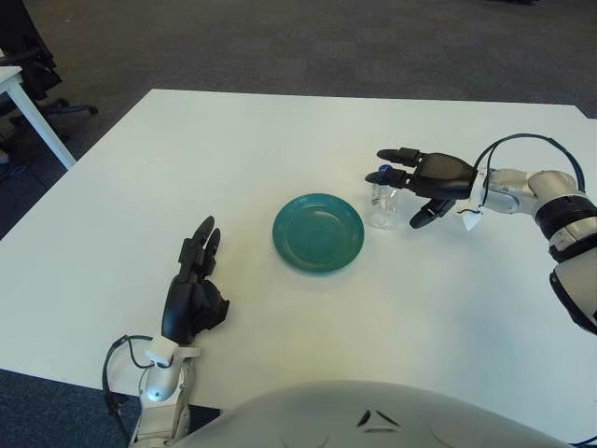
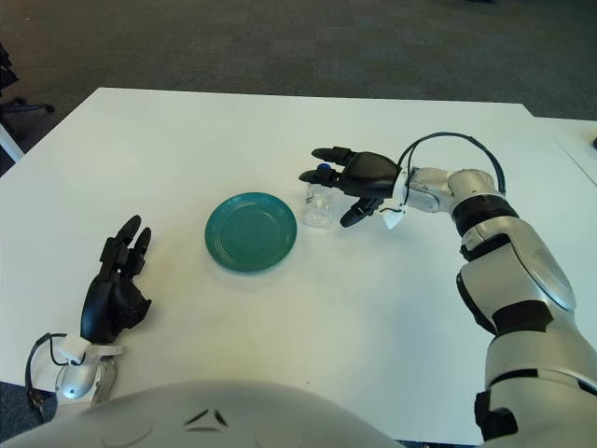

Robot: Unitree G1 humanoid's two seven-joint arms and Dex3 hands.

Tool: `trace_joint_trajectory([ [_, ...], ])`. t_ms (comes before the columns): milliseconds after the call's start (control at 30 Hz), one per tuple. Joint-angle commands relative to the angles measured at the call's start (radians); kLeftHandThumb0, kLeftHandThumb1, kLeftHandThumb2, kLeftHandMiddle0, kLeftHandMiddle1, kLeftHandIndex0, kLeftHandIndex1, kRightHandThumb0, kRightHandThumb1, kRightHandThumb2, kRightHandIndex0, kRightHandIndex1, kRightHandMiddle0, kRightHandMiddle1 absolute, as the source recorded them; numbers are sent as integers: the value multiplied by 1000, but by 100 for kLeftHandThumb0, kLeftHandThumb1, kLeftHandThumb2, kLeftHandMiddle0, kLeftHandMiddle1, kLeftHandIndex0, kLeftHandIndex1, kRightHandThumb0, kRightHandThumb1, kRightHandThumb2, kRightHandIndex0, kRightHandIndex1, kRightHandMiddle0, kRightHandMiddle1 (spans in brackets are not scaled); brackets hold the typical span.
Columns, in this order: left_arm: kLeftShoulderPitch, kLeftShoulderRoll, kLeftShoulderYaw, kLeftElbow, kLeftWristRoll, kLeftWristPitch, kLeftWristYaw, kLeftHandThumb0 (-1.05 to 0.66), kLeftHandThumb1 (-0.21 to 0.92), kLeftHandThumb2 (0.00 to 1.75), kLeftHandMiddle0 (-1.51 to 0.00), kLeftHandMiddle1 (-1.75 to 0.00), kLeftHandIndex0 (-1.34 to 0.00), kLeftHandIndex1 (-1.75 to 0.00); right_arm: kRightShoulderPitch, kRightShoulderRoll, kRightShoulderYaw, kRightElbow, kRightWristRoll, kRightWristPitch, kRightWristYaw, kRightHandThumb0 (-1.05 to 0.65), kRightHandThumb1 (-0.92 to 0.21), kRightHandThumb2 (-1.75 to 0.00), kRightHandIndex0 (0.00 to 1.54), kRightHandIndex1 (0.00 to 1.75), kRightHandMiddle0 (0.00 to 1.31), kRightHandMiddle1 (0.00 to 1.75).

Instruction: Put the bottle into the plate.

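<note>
A white table fills most of the view, with dark carpet across the top of the frame. Near the middle of it sits a round teal plate, and there is nothing in it.

The right hand comes in from the right edge of the frame, reaching leftward at the end of a silver forearm. Its dark fingers are spread and stretched over the top of the bottle, with the thumb hanging lower on the bottle's right side. The hand has hold of nothing; the fingers look to be at or just over the cap, but I cannot tell whether they touch it.

The left hand shows at the lower left, well apart from the plate, fingers loosely extended, idle.

Smallest of all is the bottle, clear plastic with a blue cap, standing upright just beside the plate's right rim, its long axis vertical. It lies directly under and slightly left of the right hand's palm, between that hand and the plate. The right hand is by far the nearer one. To my eye the grasp is what matters next: the fingers would need to close round the body, then carry it a short way left onto the plate
</note>
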Motion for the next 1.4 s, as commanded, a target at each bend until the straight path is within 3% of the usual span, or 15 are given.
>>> trace_joint_trajectory([
  [0, 35, -17, -17, -12, 17, 40, 0, -91, 92, 106, -23, 0, 0, -52, 1, 3, 8, -8, -9, -12, -37, -104, -92, -48, 8, 1, 0, 27],
  [433, 96, -27, -17, -109, 48, 99, 13, -90, 92, 107, -23, 0, 0, -56, 4, -3, 47, -1, -47, -28, -110, -100, -92, -55, 13, 2, 0, 26],
  [800, 121, -39, -22, -118, 56, 84, 11, -92, 92, 107, -22, 0, 0, -56, 3, -4, 60, 12, -41, -39, -105, -100, -92, -56, 11, 0, 0, 23],
  [1367, 218, -59, -28, -179, 65, 72, 13, -91, 92, 106, -21, 0, 0, -58, -4, 65, 71, 94, -20, -18, -89, -101, -92, -49, 13, 1, 0, 37],
])
